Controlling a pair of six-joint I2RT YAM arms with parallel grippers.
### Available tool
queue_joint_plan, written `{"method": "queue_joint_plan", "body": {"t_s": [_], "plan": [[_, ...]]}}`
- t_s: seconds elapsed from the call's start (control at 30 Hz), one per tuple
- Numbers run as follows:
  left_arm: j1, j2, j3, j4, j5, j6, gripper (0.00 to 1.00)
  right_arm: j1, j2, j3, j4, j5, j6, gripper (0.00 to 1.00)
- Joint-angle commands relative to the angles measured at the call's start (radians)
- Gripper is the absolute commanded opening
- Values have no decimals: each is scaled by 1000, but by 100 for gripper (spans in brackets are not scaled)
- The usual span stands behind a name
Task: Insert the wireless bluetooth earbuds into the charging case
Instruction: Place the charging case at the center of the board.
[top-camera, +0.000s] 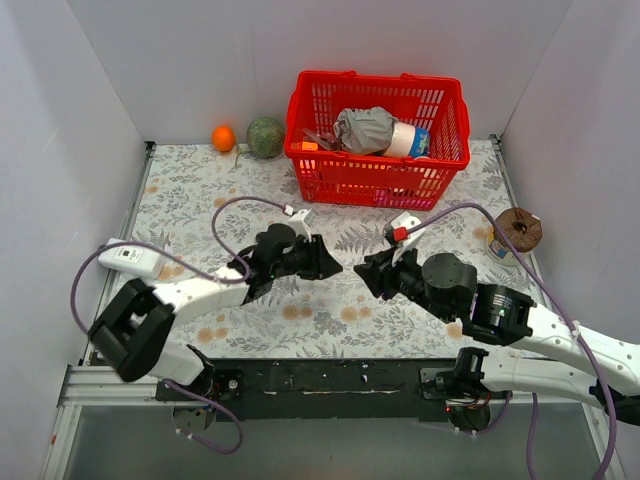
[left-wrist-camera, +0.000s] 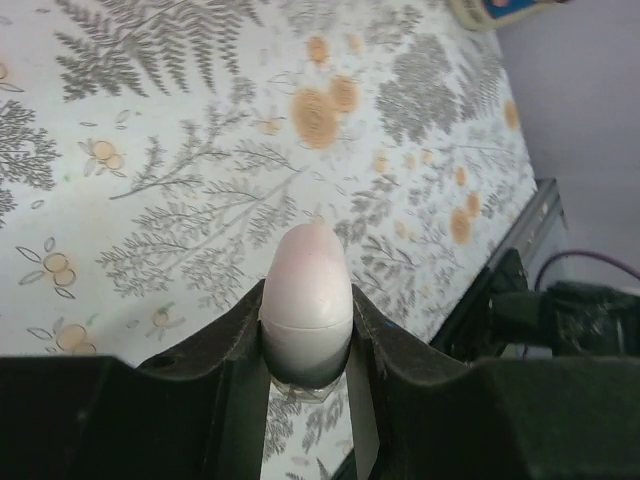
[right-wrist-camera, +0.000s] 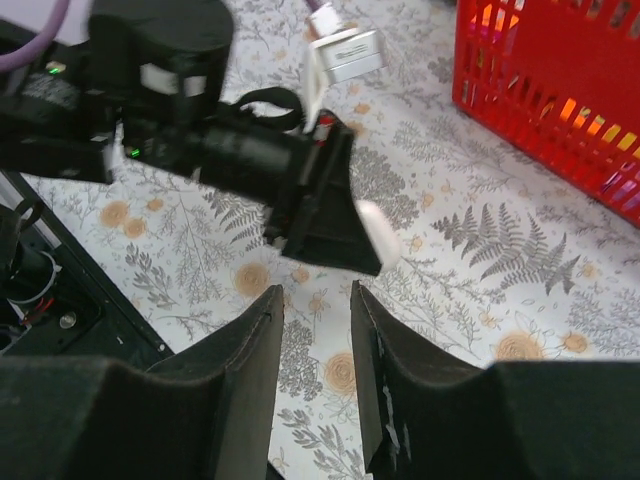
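Note:
My left gripper is shut on a white egg-shaped charging case, which is closed along its seam and held above the floral tablecloth. In the right wrist view the case shows as a white blur at the tip of the left gripper. My right gripper is open and empty, facing the left gripper across a short gap. In the top view the left gripper and the right gripper face each other without touching at mid-table. No earbuds are in view.
A red basket with bundled items stands at the back. An orange and a green ball lie at the back left. A white device lies at the left edge, and a brown roll at the right.

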Motion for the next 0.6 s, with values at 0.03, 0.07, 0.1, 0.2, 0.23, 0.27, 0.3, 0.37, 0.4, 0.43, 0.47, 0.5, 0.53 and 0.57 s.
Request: {"method": "queue_joint_plan", "body": {"t_s": [0.03, 0.07, 0.1, 0.2, 0.23, 0.27, 0.3, 0.37, 0.4, 0.43, 0.47, 0.5, 0.53, 0.57], "plan": [[85, 253, 165, -141, -56, -89, 0, -1, -16, -48, 33, -26, 102, 40], [96, 273, 170, -144, -56, -90, 0, -3, -21, -56, 33, -28, 111, 40], [108, 293, 176, -141, -48, -87, 0, -1, -26, -71, 35, -34, 117, 40], [125, 356, 215, -159, -53, -52, 0, -3, -39, -105, 48, -56, 133, 39], [132, 397, 226, -166, -56, -40, 0, -3, -39, -111, 53, -60, 137, 39], [136, 417, 248, -175, -62, -26, 0, -3, -35, -116, 59, -62, 139, 39], [145, 436, 255, -178, -70, -23, 0, -3, -32, -119, 62, -72, 139, 39], [153, 474, 257, -164, -80, -27, 0, -3, -26, -119, 64, -83, 139, 39], [159, 480, 257, -160, -84, -29, 0, -3, -26, -119, 64, -86, 139, 38], [162, 490, 256, -156, -84, -31, 0, -3, -27, -119, 62, -88, 141, 38], [164, 494, 259, -159, -88, -32, 2, -3, -30, -120, 61, -89, 142, 38], [167, 497, 262, -164, -97, -28, 11, -3, -38, -122, 59, -89, 142, 38], [168, 500, 263, -173, -102, -26, 18, -1, -41, -128, 58, -89, 142, 38], [168, 499, 265, -185, -105, -21, 24, -3, -46, -133, 56, -85, 145, 38]]}}
